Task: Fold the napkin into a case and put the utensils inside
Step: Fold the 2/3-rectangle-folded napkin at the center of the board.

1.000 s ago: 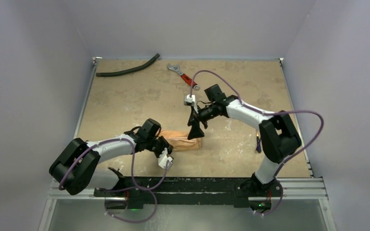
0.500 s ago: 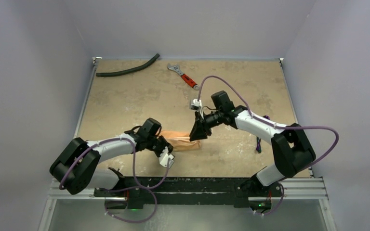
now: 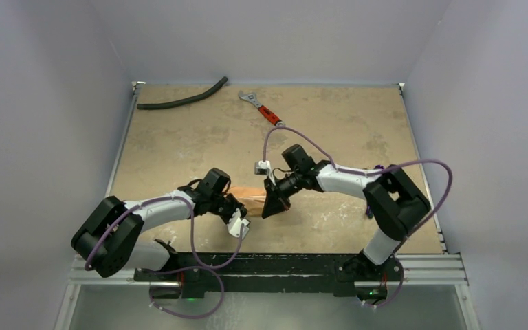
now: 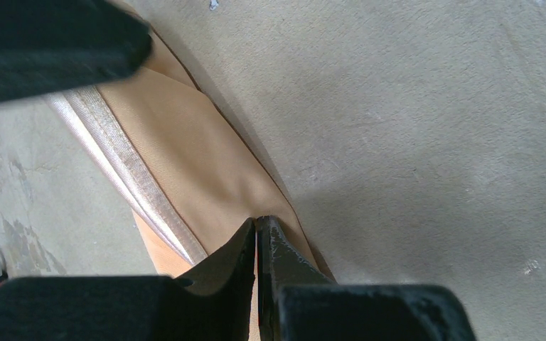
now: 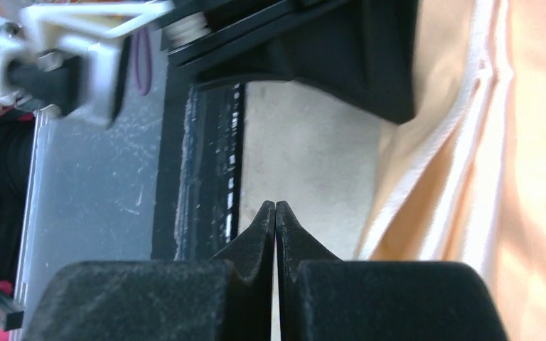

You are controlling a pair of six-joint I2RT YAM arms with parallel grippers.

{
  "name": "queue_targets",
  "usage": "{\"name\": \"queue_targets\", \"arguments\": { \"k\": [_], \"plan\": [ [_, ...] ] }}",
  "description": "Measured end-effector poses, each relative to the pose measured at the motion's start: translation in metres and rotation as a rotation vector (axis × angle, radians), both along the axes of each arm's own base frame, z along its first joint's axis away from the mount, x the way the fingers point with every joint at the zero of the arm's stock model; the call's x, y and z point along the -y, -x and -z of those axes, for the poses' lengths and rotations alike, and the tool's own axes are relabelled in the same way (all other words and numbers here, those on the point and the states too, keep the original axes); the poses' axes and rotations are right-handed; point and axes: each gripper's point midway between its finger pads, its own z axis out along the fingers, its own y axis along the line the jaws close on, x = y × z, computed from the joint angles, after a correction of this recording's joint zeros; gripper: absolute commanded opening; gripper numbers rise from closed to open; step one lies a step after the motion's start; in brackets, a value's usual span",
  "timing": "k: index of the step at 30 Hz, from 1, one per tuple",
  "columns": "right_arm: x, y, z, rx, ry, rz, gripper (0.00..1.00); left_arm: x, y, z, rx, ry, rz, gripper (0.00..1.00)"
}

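**Both pincers closed at the folded napkin**

The napkin (image 3: 253,201) is lying folded in a narrow band on the counter (image 3: 199,137), its satin hem showing. The left pincer (image 4: 257,231) is sitting on the napkin's top layer with its tips pressed together. Whether cloth is caught between them cannot be told. The right pincer (image 5: 275,213) is hovering just beside the napkin's hemmed edge, tips together and gripping nothing. A red-handled wrench (image 3: 261,106) is lying well beyond the napkin.
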Motion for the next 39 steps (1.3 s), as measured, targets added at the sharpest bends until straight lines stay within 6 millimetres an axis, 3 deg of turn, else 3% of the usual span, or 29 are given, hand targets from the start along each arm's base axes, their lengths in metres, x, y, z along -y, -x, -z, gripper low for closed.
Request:
{"name": "queue_targets", "arguments": {
  "k": [5, 8, 18, 27, 33, 39],
  "plan": [
    [-0.014, -0.027, 0.037, -0.057, 0.066, 0.006, 0.00, 0.000, 0.000, 0.000, 0.000, -0.001, 0.002, 0.04],
    [-0.008, -0.037, 0.055, -0.094, 0.101, 0.033, 0.00, 0.000, 0.000, 0.000, 0.002, -0.001, 0.004, 0.04],
    [0.001, -0.048, 0.067, -0.126, 0.122, 0.076, 0.00, 0.001, -0.005, -0.009, -0.026, 0.010, -0.063, 0.17],
    [-0.001, -0.051, 0.064, -0.113, 0.115, 0.098, 0.00, -0.005, -0.027, -0.054, 0.033, 0.078, -0.246, 0.16],
    [-0.006, -0.060, 0.043, -0.048, 0.073, 0.122, 0.00, -0.030, -0.041, -0.051, -0.023, 0.032, -0.417, 0.17],
    [-0.006, -0.061, 0.039, -0.037, 0.065, 0.128, 0.00, -0.045, -0.029, -0.054, -0.009, 0.004, -0.411, 0.16]
  ]
}}
